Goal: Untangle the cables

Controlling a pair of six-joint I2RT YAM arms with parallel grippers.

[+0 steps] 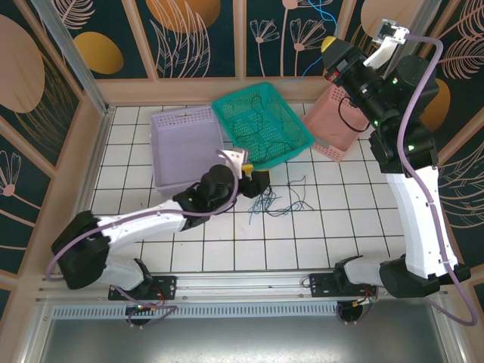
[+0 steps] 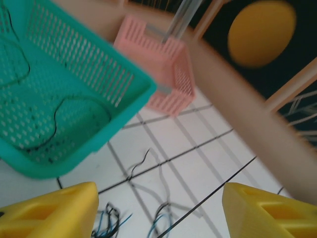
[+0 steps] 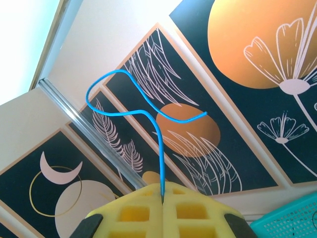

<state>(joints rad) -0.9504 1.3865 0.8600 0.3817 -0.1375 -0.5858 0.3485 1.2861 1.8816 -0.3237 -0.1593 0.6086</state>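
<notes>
A loose tangle of thin blue and black cables [image 1: 276,200] lies on the white tiled floor mid-table. My left gripper [image 1: 255,179] hovers just left of it, open; its yellow fingers [image 2: 49,210] stand wide apart over the blue-black strands [image 2: 166,218], with nothing between them. One black strand [image 2: 138,166] curls further out. My right gripper [image 1: 330,47] is raised high at the back right, shut on a blue cable [image 3: 161,148] that rises from between the closed pads and curls above. That blue cable [image 1: 321,15] shows against the back wall.
A green basket [image 1: 227,110] holding a black cable [image 1: 261,125] stands behind the tangle. A lavender basket [image 1: 185,144] sits to its left and a pink basket [image 1: 333,121] to its right. A wooden rim [image 1: 91,144] borders the table.
</notes>
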